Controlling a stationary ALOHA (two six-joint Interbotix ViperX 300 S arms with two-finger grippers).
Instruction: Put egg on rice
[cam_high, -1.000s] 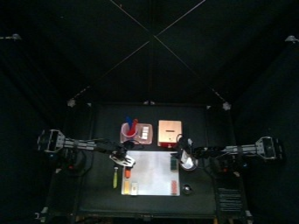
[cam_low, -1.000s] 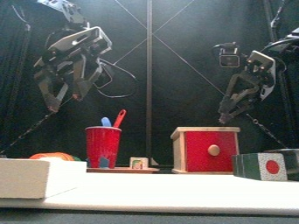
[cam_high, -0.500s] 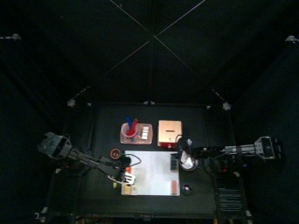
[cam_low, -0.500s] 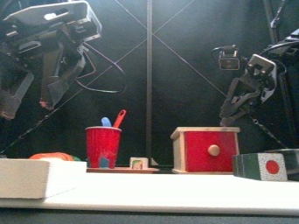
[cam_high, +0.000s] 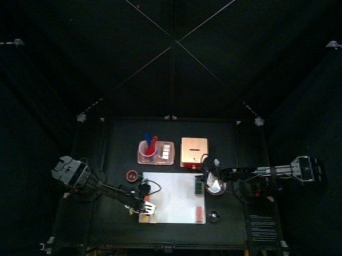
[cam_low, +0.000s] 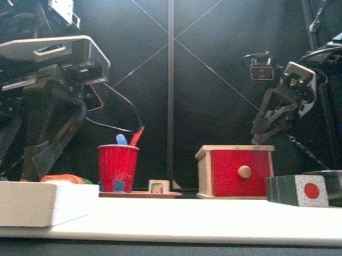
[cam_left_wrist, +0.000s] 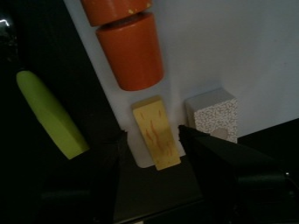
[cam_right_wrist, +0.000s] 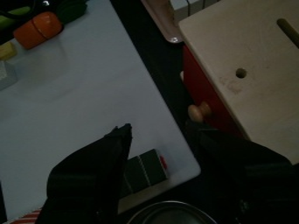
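Observation:
In the left wrist view the egg, a small yellow oblong piece, lies flat on the white board near its edge. The rice, a white speckled block, lies right beside it. My left gripper hangs open just above the egg, one jaw on either side and nothing held. Seen from above, the left gripper is over the board's left front part. My right gripper is open and empty, hovering at the board's right edge.
Two orange pieces and a green oblong lie near the egg. A red cup, a red wooden box and a black box with a red dot stand behind and to the right.
My left arm has swung toward the table's front and come down over the board's left front part. The right arm has stayed where it was.

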